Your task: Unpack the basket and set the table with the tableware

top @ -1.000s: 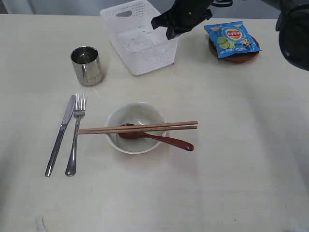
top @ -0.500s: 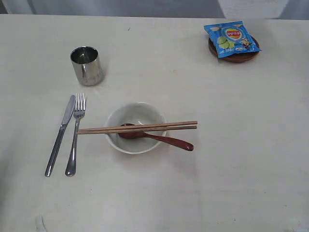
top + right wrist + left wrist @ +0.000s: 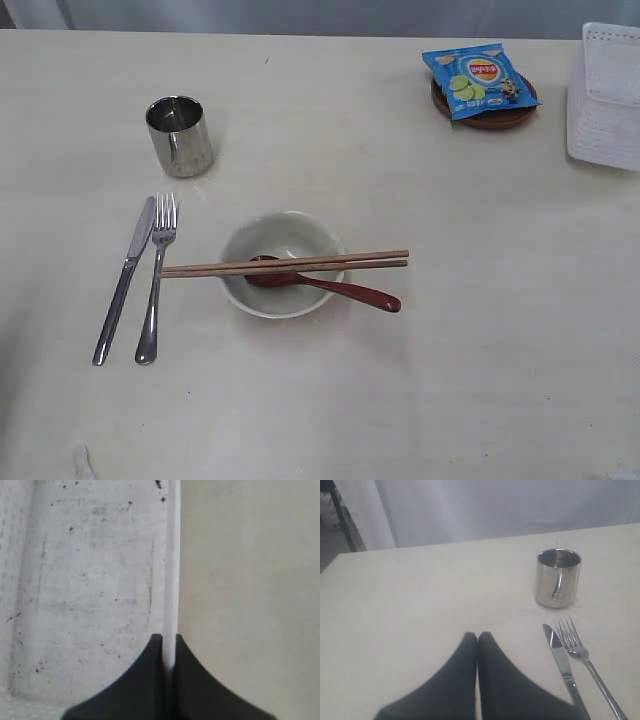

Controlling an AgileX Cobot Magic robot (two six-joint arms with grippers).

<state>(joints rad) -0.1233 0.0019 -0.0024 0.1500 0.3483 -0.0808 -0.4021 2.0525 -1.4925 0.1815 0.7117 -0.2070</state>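
1. The basket (image 3: pixel 608 95) sits at the far right edge of the exterior view, cut off by the frame and just right of the blue snack packet (image 3: pixel 478 78). Whether it rests on the desk (image 3: pixel 480 380) cannot be told.
2. The right jaws pinch one thin wall of the basket at its rim. One jaw is on the basket's inner side and the other is outside it, with bare desk beyond.
3. The left jaws are pressed together with nothing between them, over bare desk near the knife (image 3: pixel 562 662) and fork (image 3: pixel 585 660).
4. The steel cup (image 3: pixel 180 135) stands upright at the left. In front of it the knife and fork lie side by side, the fork on the right.
5. The pale bowl (image 3: pixel 298 236) is in the middle of the desk. The paired chopsticks (image 3: pixel 370 260) lie across its rim, their left tips reaching up to the fork.
6. The reddish-brown spoon (image 3: pixel 345 291) has its head in the bowl under the chopsticks, and its handle runs out over the rim to the right.
7. The small brown plate (image 3: pixel 497 121) is at the far right, with the snack packet lying on it.
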